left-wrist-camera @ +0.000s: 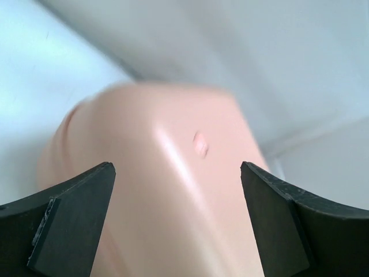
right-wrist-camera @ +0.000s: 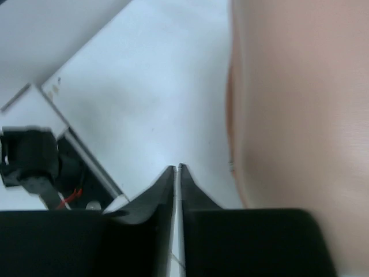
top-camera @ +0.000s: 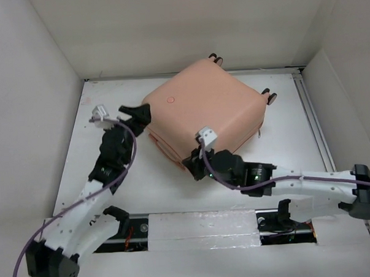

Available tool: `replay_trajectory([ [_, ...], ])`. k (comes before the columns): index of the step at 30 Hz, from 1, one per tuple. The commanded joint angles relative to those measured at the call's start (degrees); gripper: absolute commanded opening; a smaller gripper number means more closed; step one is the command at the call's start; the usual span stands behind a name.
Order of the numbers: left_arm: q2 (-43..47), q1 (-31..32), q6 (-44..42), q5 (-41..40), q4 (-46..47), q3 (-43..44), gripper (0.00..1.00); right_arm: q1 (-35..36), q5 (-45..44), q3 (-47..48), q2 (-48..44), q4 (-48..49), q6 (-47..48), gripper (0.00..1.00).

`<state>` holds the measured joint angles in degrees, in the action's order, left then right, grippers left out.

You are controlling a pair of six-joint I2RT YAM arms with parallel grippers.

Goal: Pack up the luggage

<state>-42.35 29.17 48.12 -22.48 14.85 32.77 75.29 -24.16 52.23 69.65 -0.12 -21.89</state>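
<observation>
The pale pink luggage (top-camera: 208,104) lies closed on the white table, its round button mark (top-camera: 170,100) on top and its wheels (top-camera: 271,97) at the far and right side. My left gripper (top-camera: 138,116) is open at its left corner, the jaws beside the shell, which fills the left wrist view (left-wrist-camera: 173,202). My right gripper (top-camera: 191,163) is shut and empty beside the luggage's near edge; the shell shows at the right of the right wrist view (right-wrist-camera: 300,115).
White walls enclose the table on the left, back and right. A metal rail (top-camera: 315,127) runs along the right side. A taped strip and a slot with cables (top-camera: 201,227) lie along the near edge between the arm bases.
</observation>
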Motion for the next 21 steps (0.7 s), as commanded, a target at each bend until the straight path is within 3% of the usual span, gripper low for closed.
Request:
replay_trajectory([
  [1,-14.3,-6.6,-3.1,11.6,7.5,10.1,0.86,-6.0,-7.9,2.1,-5.4,-5.2,-0.4,0.03],
  [2,-18.3,-7.6,-3.9,13.2,6.3,17.8,0.84,-8.7,-8.4,1.1,-8.5,-6.0,-2.6,0.00],
  [3,-25.8,-8.4,-3.9,14.6,4.2,21.7,0.84,-14.4,-9.0,-0.2,-10.5,-6.8,-3.9,0.00],
  [5,-32.2,-12.8,-4.6,19.7,1.9,30.3,0.83,-19.7,-10.6,-5.8,-17.0,-7.6,-9.1,0.00],
  [12,-53.3,-25.8,-0.6,36.4,2.2,40.1,0.77,-40.5,-10.1,-21.9,-30.1,-9.2,-15.4,0.00],
  [15,-61.0,-26.4,-3.0,39.3,-0.8,43.9,0.75,-48.1,-3.0,-24.1,-29.2,-5.5,-14.8,0.03],
  [17,-64.4,-25.9,-4.6,40.8,-2.7,47.6,0.75,-52.1,3.8,-24.1,-23.6,-0.3,-13.4,0.03],
  [21,-63.0,-24.1,-5.1,39.9,-0.4,43.2,0.74,-53.5,10.7,-17.3,-10.0,5.8,-10.6,0.03],
])
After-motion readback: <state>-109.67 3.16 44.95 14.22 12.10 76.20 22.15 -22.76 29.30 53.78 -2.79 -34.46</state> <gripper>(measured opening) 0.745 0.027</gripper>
